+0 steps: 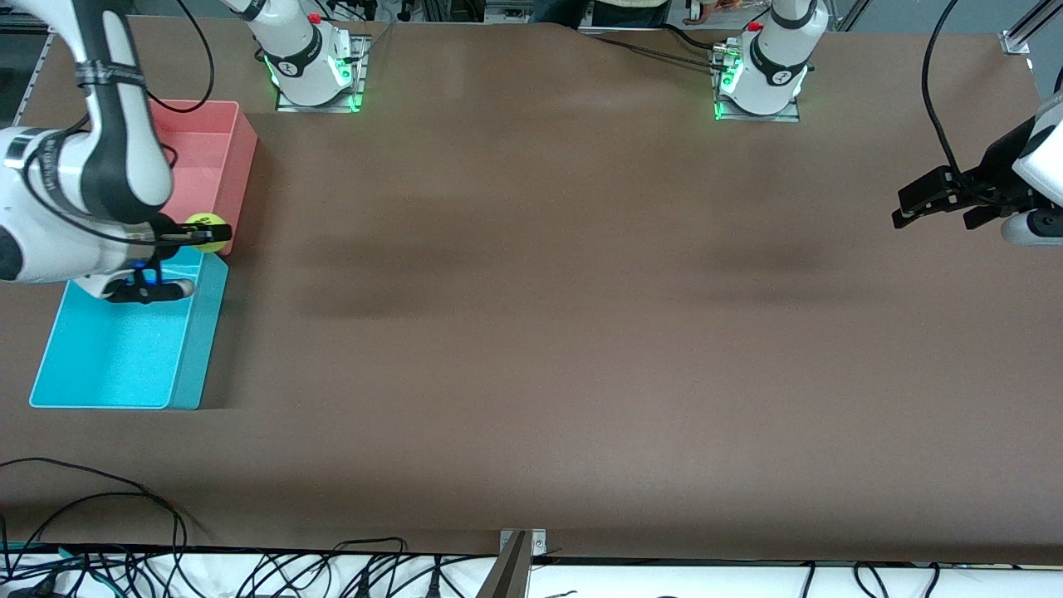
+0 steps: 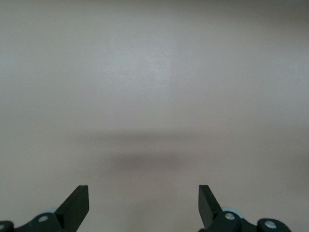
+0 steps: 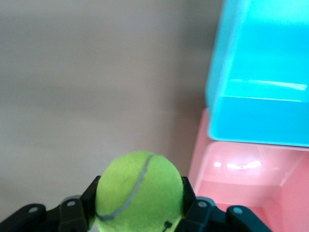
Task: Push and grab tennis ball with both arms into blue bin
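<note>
Two fingers of the right gripper pinch the tennis ball across its middle, over the seam between pink bin and blue bin. Light, fuzzy and springy, it likely grips well. The left gripper waits, fingers spread and empty, over the table.

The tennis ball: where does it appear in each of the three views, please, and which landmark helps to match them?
Front view: the tennis ball is held in the right gripper, above the place where the pink bin meets the blue bin.
Left wrist view: not in it; only bare table and the open left gripper.
Right wrist view: low in the picture, filling the gripper.
Shared landmark: the blue bin's rim beside the pink bin.
</note>
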`<state>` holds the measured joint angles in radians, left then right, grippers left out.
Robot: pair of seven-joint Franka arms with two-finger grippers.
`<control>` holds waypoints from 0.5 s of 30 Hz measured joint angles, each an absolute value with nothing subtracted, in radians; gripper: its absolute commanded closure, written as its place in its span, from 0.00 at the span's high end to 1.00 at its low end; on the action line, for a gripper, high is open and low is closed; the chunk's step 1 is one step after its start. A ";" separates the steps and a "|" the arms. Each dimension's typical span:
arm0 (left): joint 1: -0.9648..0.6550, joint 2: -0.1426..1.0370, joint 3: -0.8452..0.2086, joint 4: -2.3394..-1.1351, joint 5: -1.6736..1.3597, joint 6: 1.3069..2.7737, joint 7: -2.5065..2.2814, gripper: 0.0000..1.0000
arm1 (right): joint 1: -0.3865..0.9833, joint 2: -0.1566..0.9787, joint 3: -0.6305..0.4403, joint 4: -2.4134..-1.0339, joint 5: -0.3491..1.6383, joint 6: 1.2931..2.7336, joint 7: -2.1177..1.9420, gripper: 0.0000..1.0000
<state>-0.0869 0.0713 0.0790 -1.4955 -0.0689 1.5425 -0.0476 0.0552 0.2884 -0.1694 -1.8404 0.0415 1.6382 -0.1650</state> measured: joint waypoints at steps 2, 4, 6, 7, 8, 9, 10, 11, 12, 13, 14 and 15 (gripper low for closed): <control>-0.086 0.071 0.080 -1.495 -0.069 1.546 -0.048 1.00 | 0.017 0.301 -0.173 -1.840 0.035 1.655 -0.204 0.47; -0.085 0.071 0.080 -1.494 -0.069 1.548 -0.048 1.00 | -0.021 0.316 -0.174 -1.840 0.030 1.681 -0.253 0.47; -0.082 0.071 0.082 -1.493 -0.069 1.549 -0.048 1.00 | -0.059 0.338 -0.175 -1.841 0.029 1.718 -0.313 0.47; -0.080 0.071 0.083 -1.493 -0.069 1.549 -0.048 1.00 | -0.073 0.349 -0.176 -1.841 0.029 1.737 -0.340 0.47; -0.079 0.071 0.085 -1.493 -0.069 1.549 -0.048 1.00 | -0.089 0.363 -0.176 -1.841 0.029 1.760 -0.371 0.47; -0.078 0.071 0.086 -1.493 -0.069 1.549 -0.048 1.00 | -0.101 0.377 -0.176 -1.841 0.029 1.784 -0.399 0.47; -0.077 0.071 0.088 -1.493 -0.069 1.549 -0.048 1.00 | -0.111 0.390 -0.176 -1.841 0.029 1.806 -0.423 0.47; -0.076 0.071 0.089 -1.493 -0.069 1.549 -0.048 1.00 | -0.117 0.401 -0.176 -1.841 0.029 1.827 -0.443 0.47; -0.076 0.071 0.089 -1.493 -0.069 1.549 -0.048 1.00 | -0.125 0.415 -0.176 -1.841 0.029 1.852 -0.465 0.47; -0.075 0.071 0.090 -1.493 -0.069 1.550 -0.048 1.00 | -0.130 0.438 -0.176 -1.840 0.029 1.894 -0.495 0.47; -0.076 0.071 0.090 -1.493 -0.069 1.550 -0.048 1.00 | -0.130 0.442 -0.176 -1.840 0.029 1.901 -0.498 0.47; -0.076 0.071 0.089 -1.493 -0.069 1.550 -0.048 1.00 | -0.130 0.445 -0.176 -1.840 0.029 1.908 -0.501 0.47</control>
<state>-0.0755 0.0713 0.0895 -1.4928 -0.0689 1.5499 -0.0476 -0.1298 0.4447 -0.1755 -1.8401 0.0294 1.9081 -0.5012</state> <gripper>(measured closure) 0.000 0.335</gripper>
